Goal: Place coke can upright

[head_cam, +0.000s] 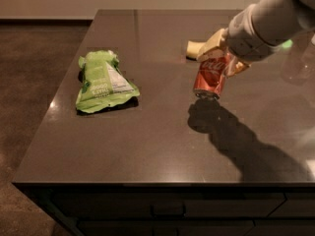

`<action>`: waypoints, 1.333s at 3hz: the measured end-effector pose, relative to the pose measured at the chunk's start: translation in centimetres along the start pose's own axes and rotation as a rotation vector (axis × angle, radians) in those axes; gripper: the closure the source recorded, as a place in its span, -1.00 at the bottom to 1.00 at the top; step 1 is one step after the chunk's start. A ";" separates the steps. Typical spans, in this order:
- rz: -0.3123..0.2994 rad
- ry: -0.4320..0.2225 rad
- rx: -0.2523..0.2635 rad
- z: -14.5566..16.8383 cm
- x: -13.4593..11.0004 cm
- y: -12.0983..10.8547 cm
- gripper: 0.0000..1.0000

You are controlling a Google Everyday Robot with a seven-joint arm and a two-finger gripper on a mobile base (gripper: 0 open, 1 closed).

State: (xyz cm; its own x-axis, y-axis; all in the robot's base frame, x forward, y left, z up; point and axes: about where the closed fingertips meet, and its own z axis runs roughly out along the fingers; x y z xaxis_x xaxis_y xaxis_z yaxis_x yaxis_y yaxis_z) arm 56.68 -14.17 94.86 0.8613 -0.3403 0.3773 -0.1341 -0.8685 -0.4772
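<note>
The red coke can (210,76) hangs in the air above the dark table (147,136), right of centre. It is tilted, with its silver end pointing down and toward me. My gripper (220,58) reaches in from the upper right and is shut on the can's upper part, with tan fingers (210,44) on either side. The can casts a shadow on the table just below it.
A green snack bag (102,81) lies flat on the left part of the table. A pale yellow sponge (195,48) lies behind the can, partly hidden by my gripper. A clear glass object (299,63) stands at the right edge.
</note>
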 end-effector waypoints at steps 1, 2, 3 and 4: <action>-0.074 0.090 0.010 -0.2 -0.1 -0.3 1.00; -0.148 0.176 0.026 -0.4 -0.2 -0.9 1.00; -0.211 0.243 0.032 -0.4 0.1 -1.3 1.00; -0.281 0.310 0.023 -0.5 0.4 -1.6 1.00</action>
State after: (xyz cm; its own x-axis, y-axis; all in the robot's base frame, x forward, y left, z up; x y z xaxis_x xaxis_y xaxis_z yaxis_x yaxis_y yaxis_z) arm 57.04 -13.09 96.15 0.6742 -0.1867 0.7146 0.0991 -0.9359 -0.3381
